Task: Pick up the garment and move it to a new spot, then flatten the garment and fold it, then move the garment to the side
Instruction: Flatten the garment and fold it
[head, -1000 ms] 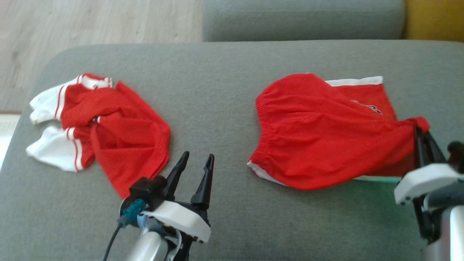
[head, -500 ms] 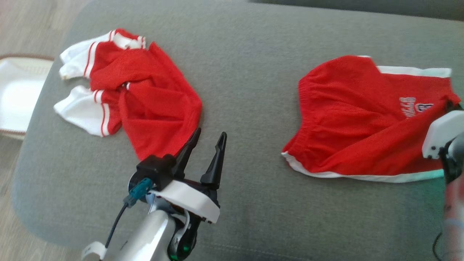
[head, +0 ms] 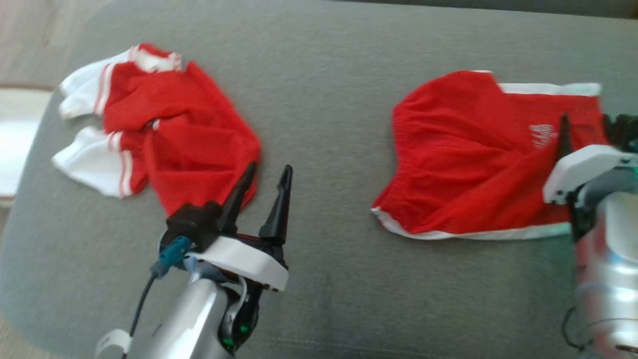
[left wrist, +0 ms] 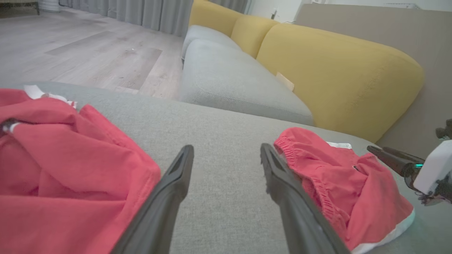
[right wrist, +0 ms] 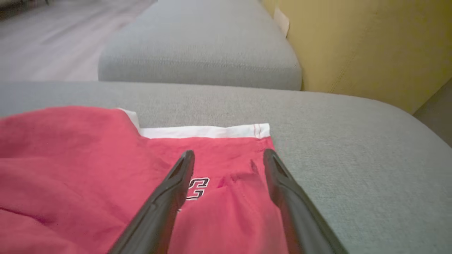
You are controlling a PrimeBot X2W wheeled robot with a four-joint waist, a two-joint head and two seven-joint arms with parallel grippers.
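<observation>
The garment, red shorts (head: 473, 154) with white trim and a small printed logo, lies spread on the right half of the grey cushion (head: 324, 99). My right gripper (head: 585, 127) is open just above the shorts' right edge, its fingers near the logo and holding nothing. In the right wrist view the shorts (right wrist: 88, 158) lie under the open right gripper (right wrist: 229, 153). My left gripper (head: 268, 169) is open over bare cushion between the two garments. In the left wrist view, the left gripper (left wrist: 226, 148) has the shorts (left wrist: 335, 180) to its right.
A crumpled red jersey (head: 164, 134) with white sleeves lies on the cushion's left part, close to my left fingers. A white tray-like object (head: 15, 144) sits on the floor at the left. A grey and yellow sofa (left wrist: 335, 70) stands beyond the cushion.
My right gripper has opened and let go of the shorts' right corner, and the shorts still lie rumpled. The head camera has shifted. The left gripper stays open.
</observation>
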